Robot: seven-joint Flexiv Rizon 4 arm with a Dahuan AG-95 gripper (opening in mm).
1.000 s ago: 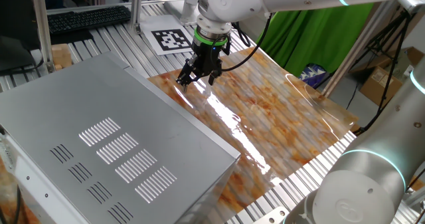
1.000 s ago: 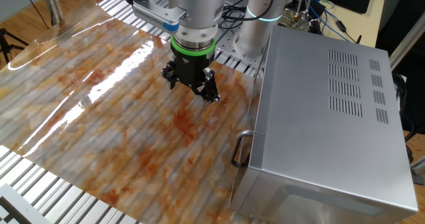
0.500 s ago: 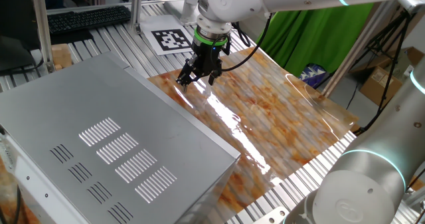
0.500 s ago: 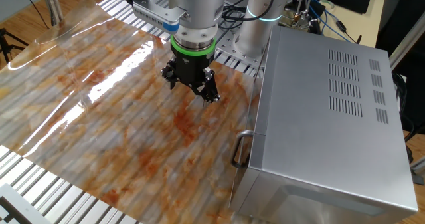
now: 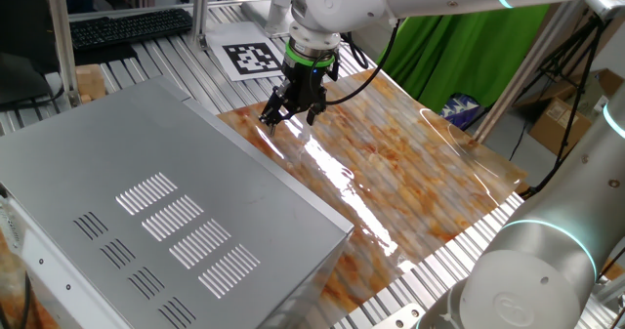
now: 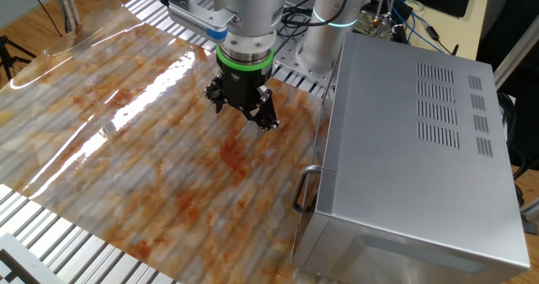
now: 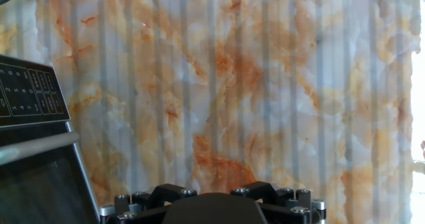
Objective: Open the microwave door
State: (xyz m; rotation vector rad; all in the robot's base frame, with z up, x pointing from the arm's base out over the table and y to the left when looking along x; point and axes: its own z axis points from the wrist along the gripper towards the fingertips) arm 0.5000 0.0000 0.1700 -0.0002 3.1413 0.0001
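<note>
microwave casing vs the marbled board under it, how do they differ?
The microwave is a matte light-grey box with dark vent slits; the marbled board is flat, glossy, orange-brown. The microwave stands tall at one side; the board lies low across the table. Both are rectangular.

A robotics lab: slatted aluminium bench [image 5: 186, 61], fiducial marker [image 5: 251, 58], green backdrop [image 5: 459, 51].

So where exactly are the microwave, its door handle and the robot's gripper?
microwave [image 6: 421, 141]: other fixed view, grey top panel.
door handle [image 6: 301, 189]: other fixed view, middle of the metal bar.
gripper [image 6: 244, 114]: other fixed view, between the black fingertips.
</note>
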